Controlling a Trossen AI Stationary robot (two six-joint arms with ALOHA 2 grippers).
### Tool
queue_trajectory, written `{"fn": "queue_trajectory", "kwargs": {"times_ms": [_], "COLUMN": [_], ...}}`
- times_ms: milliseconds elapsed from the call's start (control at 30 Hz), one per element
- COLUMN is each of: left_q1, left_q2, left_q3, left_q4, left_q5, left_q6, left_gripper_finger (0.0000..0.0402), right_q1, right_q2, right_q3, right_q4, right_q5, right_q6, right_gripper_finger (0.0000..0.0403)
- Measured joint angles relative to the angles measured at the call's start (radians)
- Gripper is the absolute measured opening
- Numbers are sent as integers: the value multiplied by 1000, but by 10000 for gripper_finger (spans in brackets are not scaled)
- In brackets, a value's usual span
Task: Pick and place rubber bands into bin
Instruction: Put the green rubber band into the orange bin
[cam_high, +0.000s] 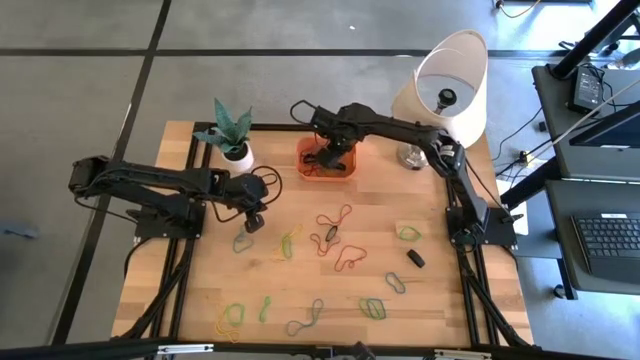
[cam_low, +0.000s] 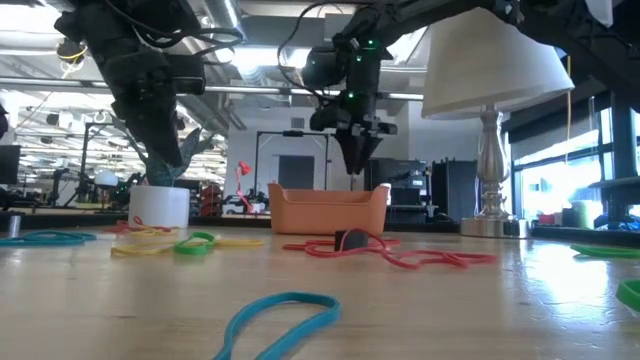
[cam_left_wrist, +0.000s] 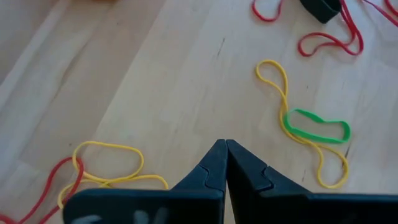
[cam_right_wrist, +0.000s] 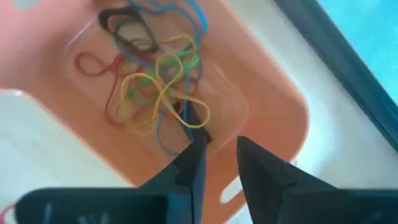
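We see the right gripper (cam_right_wrist: 217, 163) above the bin (cam_high: 326, 172), which stands at the far side of the table (cam_high: 440, 300) between the plant pot (cam_high: 238, 155) and the lamp (cam_high: 447, 85). Its jaws are a little apart and hold nothing; just under its tips a heap of bands (cam_right_wrist: 155, 87) lies in the bin, yellow, green, red, blue and black. The left gripper (cam_left_wrist: 226, 152) hangs over the table's left part with jaws pressed together, empty. Near it lie a yellow band (cam_left_wrist: 298, 127) and a green band (cam_left_wrist: 316, 126), touching. More loose bands (cam_high: 335, 222) are spread over the table.
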Motion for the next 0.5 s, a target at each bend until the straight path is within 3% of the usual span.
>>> {"fn": "queue_trajectory", "kwargs": {"times_ms": [167,300,500], "left_q1": [-22,-52,-114], "left_q2": [0,0,0], "left_q3": [0,0,0], "left_q4": [-5,-44,-136], "left_q5": [0,0,0], "left_q6": [-2,-7,50], "left_gripper_finger": [3,3,3], "right_q1": [39,101,249], "right_q2": [2,-9,-93], "right_q3": [0,1,-1], "right_q4": [-21,-24,-14], "right_q5": [-4,-13,24], "right_q6": [26,25,13], "right_gripper_finger": [61,13,3]}}
